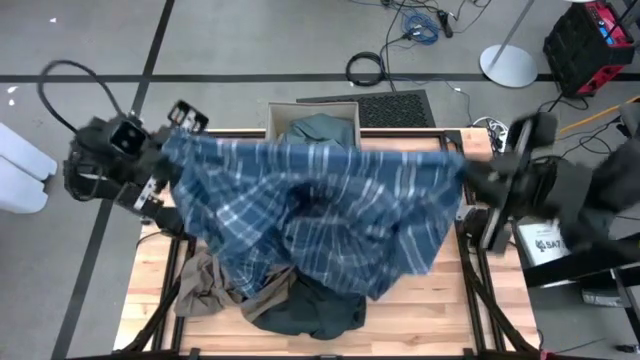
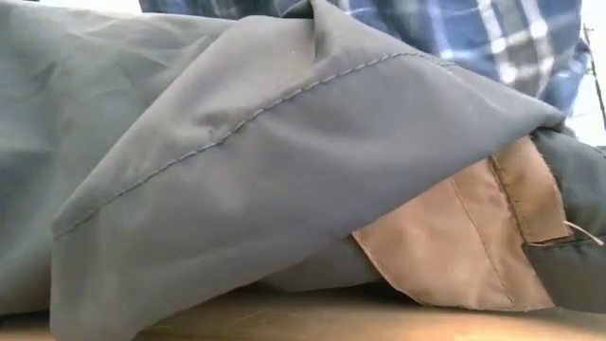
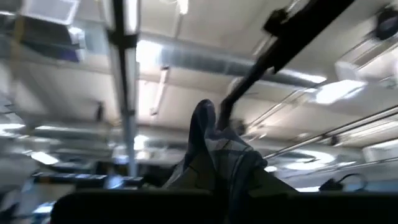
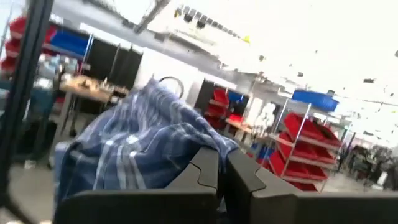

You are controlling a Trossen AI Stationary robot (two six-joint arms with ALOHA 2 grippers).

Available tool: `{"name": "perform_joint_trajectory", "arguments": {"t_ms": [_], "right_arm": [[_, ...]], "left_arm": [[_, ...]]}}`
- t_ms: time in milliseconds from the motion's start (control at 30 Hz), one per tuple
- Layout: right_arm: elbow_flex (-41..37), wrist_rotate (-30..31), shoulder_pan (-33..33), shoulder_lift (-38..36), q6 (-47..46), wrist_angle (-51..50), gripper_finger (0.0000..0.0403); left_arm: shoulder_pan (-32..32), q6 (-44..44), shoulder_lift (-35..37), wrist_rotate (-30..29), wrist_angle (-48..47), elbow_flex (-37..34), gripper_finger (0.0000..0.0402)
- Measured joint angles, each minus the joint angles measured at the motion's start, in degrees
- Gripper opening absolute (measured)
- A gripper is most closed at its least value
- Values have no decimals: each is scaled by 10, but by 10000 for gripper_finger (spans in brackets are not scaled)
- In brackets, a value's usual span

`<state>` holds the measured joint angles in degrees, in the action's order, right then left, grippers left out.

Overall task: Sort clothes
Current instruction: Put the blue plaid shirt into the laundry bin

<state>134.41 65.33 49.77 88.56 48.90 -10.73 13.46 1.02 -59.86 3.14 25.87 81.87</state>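
Blue plaid shirt (image 1: 320,215) hangs spread above table centre, left pincer (image 1: 170,150) and right pincer (image 1: 470,175) each clamped on an edge. Teal-grey shirt (image 1: 320,128) already in far box (image 1: 285,112); tan garment (image 1: 205,285) and dark garment (image 1: 310,310) unsorted near edge.

You see the blue plaid shirt (image 1: 320,215) stretched across mid-frame; tan-brown garment (image 1: 205,285) lies crumpled lower left, dark slate one (image 1: 315,310) bottom centre.

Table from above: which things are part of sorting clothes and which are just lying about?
Job:
blue plaid shirt, stretched between left tool and right tool
dark slate garment
tan-brown garment
teal-grey shirt

Lying about:
cables
red crate
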Motion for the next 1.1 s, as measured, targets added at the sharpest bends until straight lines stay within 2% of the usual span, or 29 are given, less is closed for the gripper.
{"name": "perform_joint_trajectory", "arguments": {"t_ms": [167, 267, 367, 500, 600, 833, 1100], "right_arm": [[0, -89, -58, -52, 2, -2, 0], [0, -148, -88, -76, -33, -23, 0], [1, -215, -101, -89, -117, -90, 0], [1, -225, -91, -86, -255, -210, 0], [0, -237, -80, -68, -361, -294, 0], [0, -238, -31, -1, -502, -373, 0], [0, -235, 55, 76, -663, -452, 0]], "left_arm": [[-62, -15, -27, -79, -79, 75, 8], [-118, 14, -60, -69, -117, 126, 6], [-162, 77, -89, 29, -175, 176, 4], [-174, 107, -106, 181, -217, 200, 3], [-154, 107, -110, 224, -252, 195, 3], [-66, 106, -121, 226, -332, 177, 2], [83, 103, -146, 158, -360, 137, 1]]}}
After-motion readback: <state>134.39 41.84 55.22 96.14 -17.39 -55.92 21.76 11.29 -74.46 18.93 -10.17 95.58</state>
